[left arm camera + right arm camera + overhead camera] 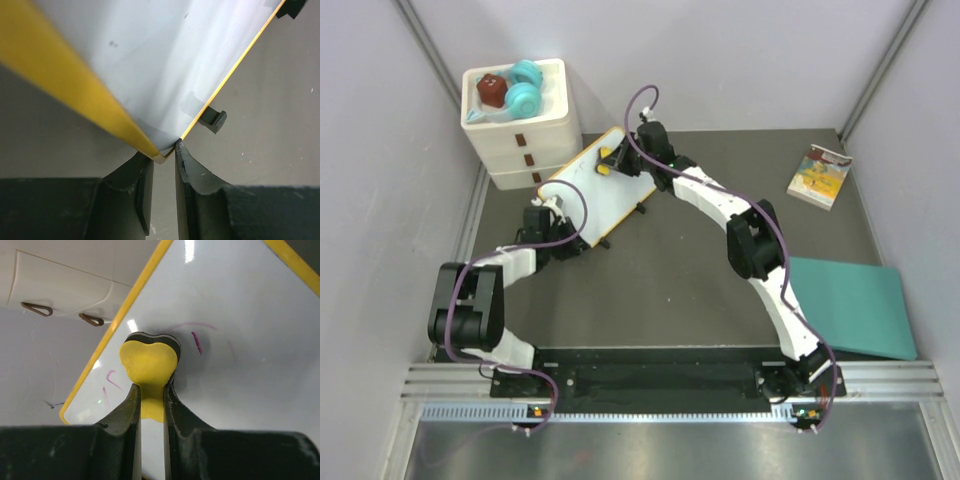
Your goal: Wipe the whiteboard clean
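Observation:
The whiteboard (590, 186), white with a thin orange-yellow frame and small black feet, lies tilted beside the drawer box. My left gripper (552, 225) is shut on its near corner (162, 152); the board's white face (165, 65) takes up the upper middle of the left wrist view. My right gripper (617, 157) is shut on a yellow eraser (149, 362) with a black pad, pressed on the board's far end (240, 330). Faint purple marks (196, 341) remain next to the eraser.
A white three-drawer box (525, 135) with teal and dark red toys on top stands at the back left, close to the board. A teal mat (850, 305) lies at the right. A small colourful book (819, 176) lies at the back right.

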Tool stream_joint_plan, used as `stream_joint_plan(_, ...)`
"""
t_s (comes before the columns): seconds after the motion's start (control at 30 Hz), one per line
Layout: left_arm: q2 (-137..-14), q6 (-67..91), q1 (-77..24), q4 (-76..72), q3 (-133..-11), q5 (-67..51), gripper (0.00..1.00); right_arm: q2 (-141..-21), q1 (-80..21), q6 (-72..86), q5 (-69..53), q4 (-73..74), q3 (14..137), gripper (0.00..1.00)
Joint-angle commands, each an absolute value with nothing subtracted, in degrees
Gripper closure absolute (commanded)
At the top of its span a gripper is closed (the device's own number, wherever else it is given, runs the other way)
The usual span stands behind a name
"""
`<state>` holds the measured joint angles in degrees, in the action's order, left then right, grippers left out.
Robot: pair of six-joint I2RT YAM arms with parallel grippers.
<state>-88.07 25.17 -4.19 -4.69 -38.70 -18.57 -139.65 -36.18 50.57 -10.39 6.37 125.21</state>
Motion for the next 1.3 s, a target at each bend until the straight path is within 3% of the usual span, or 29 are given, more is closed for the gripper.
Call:
stream_joint_plan(0.0,-90.96,21.01,-4.04,2.19,-40.42,-14.41,0.93,-137.37,-35.07,49.83,-10.02,5.80,128.67,1.00)
stream_joint_plan(0.43,-90.71,20.57,-4.13,2.02,-40.25,-15.03,0.94,-144.40,-32.78,52.56,-7.65,8.09,138.07,1.00)
stream_joint_plan(0.8,-89.74,20.39,-4.22,1.32,-39.55,-15.38,0.94,-144.75,-32.87,52.12,-0.18,7.21,135.71,1.00)
stream_joint_plan(1.27,-89.03,20.13,-4.66,1.06,-39.20,-15.21,0.94,-147.48,-33.75,53.96,-1.31,5.89,135.26,1.00)
